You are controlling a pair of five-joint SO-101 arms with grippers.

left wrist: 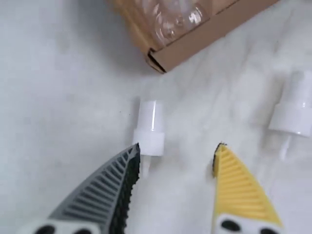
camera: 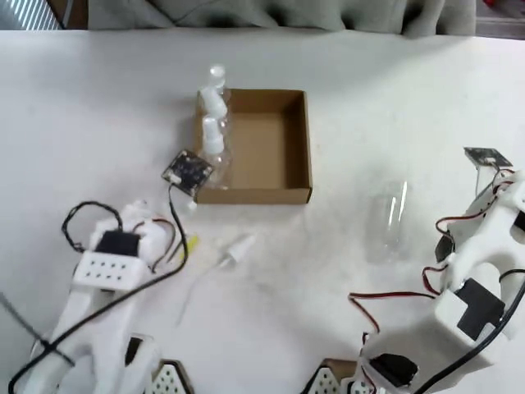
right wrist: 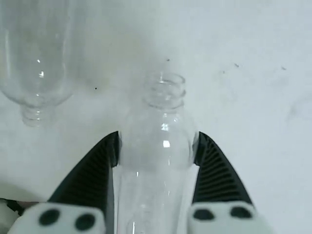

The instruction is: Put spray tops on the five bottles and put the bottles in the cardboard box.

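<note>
High view: left arm (camera: 102, 267) comes in from lower left, angled up toward the cardboard box (camera: 295, 148) at frame centre. Right arm (camera: 472, 271) is folded at lower right. White table (camera: 82, 98), grey fabric (camera: 287, 12) along the top edge. Capped bottles (camera: 213, 123) sit along the box's left wall. A spray top (camera: 238, 249) lies just below the box. A clear bottle (camera: 392, 215) lies right of centre, well apart from the box.

Left wrist view: left gripper (left wrist: 178, 148) low over the table, fingers spread wide, holding nothing. The grey finger's tip is at the collar of the nearer spray top (left wrist: 150, 131); can't tell if it touches. The farther spray top (left wrist: 295, 109) is at the right edge, beyond the yellow finger. Box corner at top, boxed bottle (left wrist: 170, 17) visible inside.

Right wrist view: right gripper (right wrist: 158, 139) is clamped on a capless bottle (right wrist: 158, 117), both black fingers against its shoulders, open neck pointing up-frame. The neighbouring bottle (right wrist: 36, 58), also capless, lies upper left on the table.
</note>
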